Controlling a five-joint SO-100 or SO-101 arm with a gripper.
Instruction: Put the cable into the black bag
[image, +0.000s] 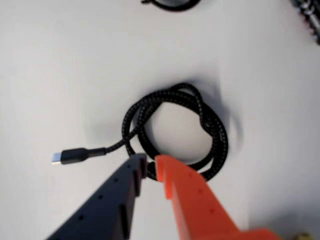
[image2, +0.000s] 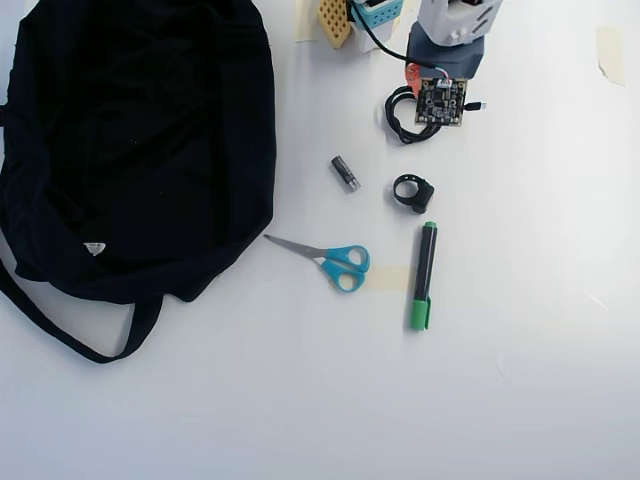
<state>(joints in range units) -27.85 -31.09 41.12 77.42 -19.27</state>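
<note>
Wrist view, cable (image: 176, 131): coiled on the white table (image: 60, 75), plug pointing left
Wrist view, gripper (image: 149, 165): black and orange fingers closed, tips at the near side of the coil, not clear whether clamped on it

Overhead view, cable (image2: 400, 112): far side, under the arm, mostly hidden
Overhead view, bag (image2: 130, 140): left, well apart from the cable
Overhead view, scissors (image2: 325, 258): near, between bag and marker (image2: 424, 275)

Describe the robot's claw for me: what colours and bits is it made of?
In the wrist view the gripper has two plastic fingers: one black, dotted with small holes, one bright orange. The overhead view shows a white arm section, a small bare circuit board riding on it, and thin wiring.
</note>
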